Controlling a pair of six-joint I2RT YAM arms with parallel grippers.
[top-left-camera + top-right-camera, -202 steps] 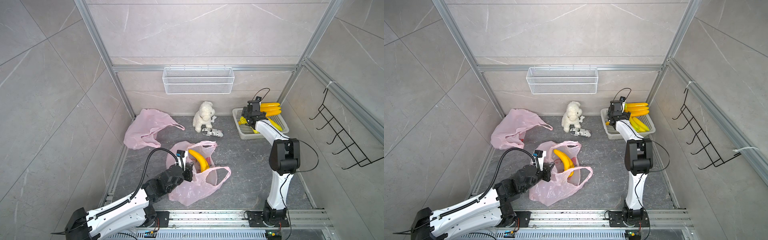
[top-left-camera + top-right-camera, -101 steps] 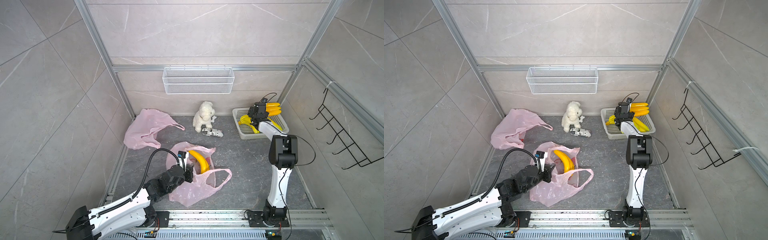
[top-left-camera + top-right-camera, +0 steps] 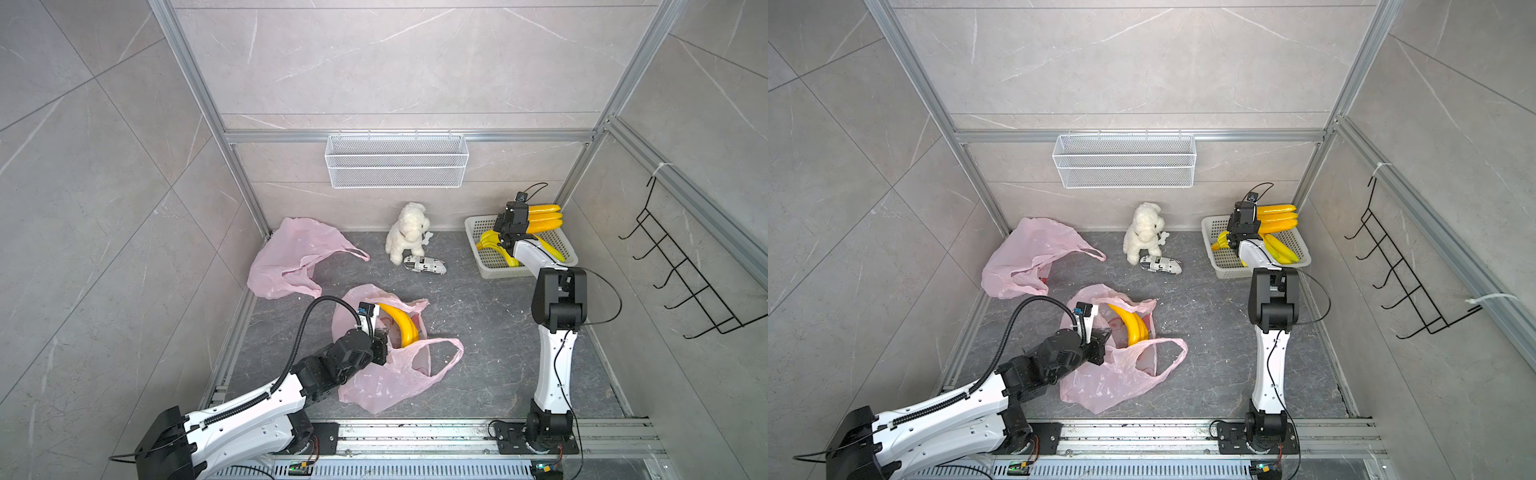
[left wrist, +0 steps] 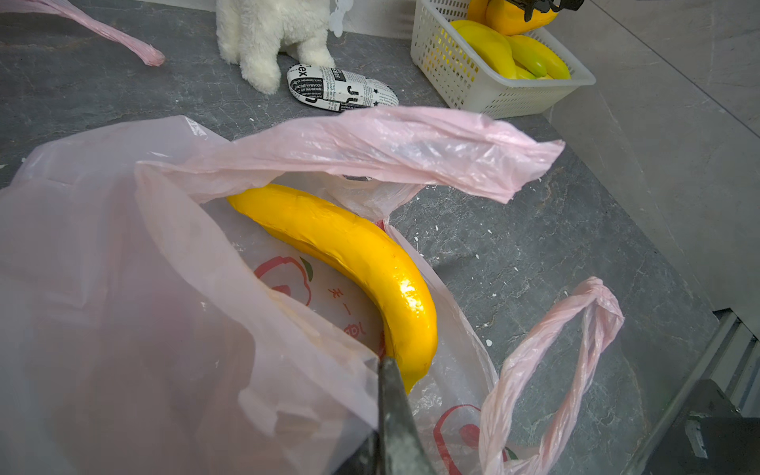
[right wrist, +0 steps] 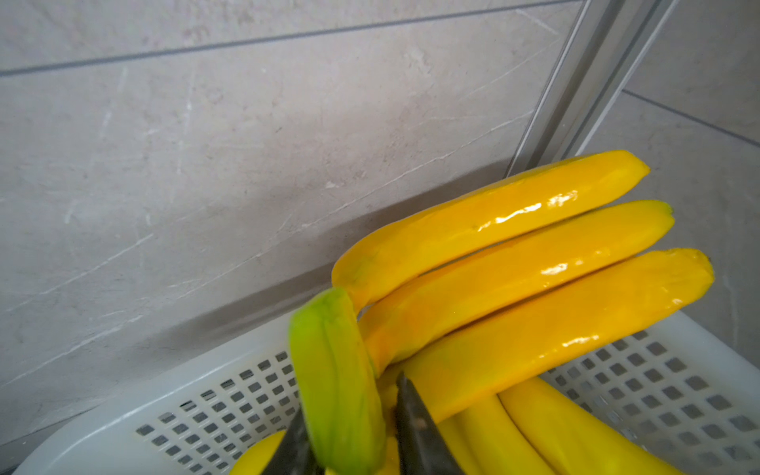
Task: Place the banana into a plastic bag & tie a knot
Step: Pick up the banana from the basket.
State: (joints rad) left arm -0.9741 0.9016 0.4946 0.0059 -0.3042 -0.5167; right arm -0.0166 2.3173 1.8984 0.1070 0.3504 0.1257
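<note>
While the left jaws are fully closed on the rim of the pink plastic bag, the thin film drapes crinkled and translucent over one dark finger in the left wrist view. The single banana lies inside that bag's open mouth. It is smooth, glossy, curved and deep yellow, and rests on film printed with a red fruit logo. The bag is slumped on the dark grey stone-look table, with one twisted loop handle lying free.

The right jaws are closed to a narrow gap on the matte green stem of a banana bunch. Its three glossy yellow bananas fan out above the white perforated plastic basket. More yellow bananas lie in the basket.

A second crumpled pink bag sits by the left wall. A fluffy white plush dog stands at the back, with an oval newsprint-pattern pouch just in front of it. A white wire mesh basket hangs on the back wall.
</note>
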